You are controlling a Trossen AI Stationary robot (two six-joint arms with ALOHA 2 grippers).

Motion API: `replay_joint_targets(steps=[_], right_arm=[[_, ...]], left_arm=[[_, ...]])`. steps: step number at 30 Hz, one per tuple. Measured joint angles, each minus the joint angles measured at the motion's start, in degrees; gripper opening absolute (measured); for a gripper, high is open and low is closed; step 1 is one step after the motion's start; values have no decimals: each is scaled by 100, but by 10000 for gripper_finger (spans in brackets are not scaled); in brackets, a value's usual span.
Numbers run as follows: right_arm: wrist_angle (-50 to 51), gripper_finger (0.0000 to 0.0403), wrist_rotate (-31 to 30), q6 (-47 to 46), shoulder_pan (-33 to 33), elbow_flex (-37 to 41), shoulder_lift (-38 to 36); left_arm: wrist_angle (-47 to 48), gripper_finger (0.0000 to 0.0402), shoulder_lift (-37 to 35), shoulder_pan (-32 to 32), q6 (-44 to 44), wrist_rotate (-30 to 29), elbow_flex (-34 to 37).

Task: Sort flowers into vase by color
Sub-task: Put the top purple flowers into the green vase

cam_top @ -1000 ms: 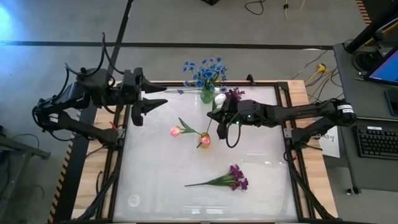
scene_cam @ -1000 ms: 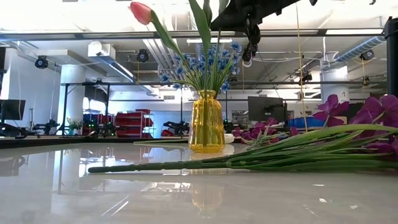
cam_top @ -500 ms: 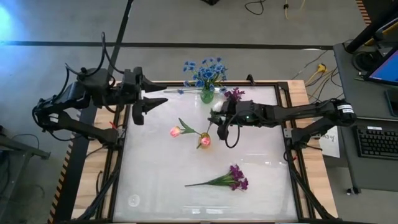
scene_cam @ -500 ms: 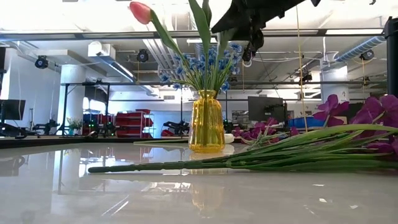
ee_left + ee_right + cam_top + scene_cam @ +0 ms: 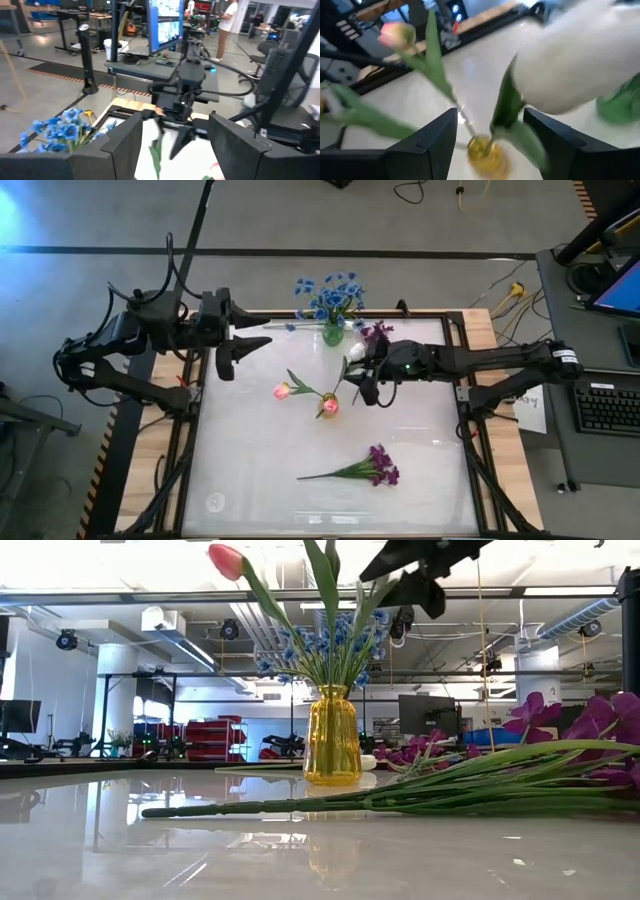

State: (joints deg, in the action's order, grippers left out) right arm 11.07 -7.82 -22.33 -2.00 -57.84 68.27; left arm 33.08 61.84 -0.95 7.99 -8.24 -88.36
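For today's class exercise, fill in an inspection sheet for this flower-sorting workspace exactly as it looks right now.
Surface: white table, glossy, no spills seen.
Job's things: blue flowers in a green vase; pink tulips in a yellow vase; a white tulip in front of the right wrist camera; one purple sprig lying near the table's front, another purple sprig beside the green vase.
Clutter: nothing seen.
Grippers: left gripper open, waiting at the table's back left edge; right gripper open above the yellow vase.
Cables: loose cables on the floor; a yellow cable right of the table.
Surroundings: keyboard on a side desk; a person far off.
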Motion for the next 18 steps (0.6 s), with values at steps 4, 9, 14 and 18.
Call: replay_joint_targets(steps=[4,9,14,18], right_arm=[[609,227,217,-527,2,0,-208],[1555,226,226,-1252,2,0,-491],[2436,224,31,-2673,-4,-10,-730],[3877,223,-294,-4405,-108,52,-644]], left_arm=[[16,210,-2,0,-38,-342,0],[15,210,-4,-4,-156,-548,0],[15,210,-4,0,-298,-733,0],[15,210,-4,0,-335,-911,0]])
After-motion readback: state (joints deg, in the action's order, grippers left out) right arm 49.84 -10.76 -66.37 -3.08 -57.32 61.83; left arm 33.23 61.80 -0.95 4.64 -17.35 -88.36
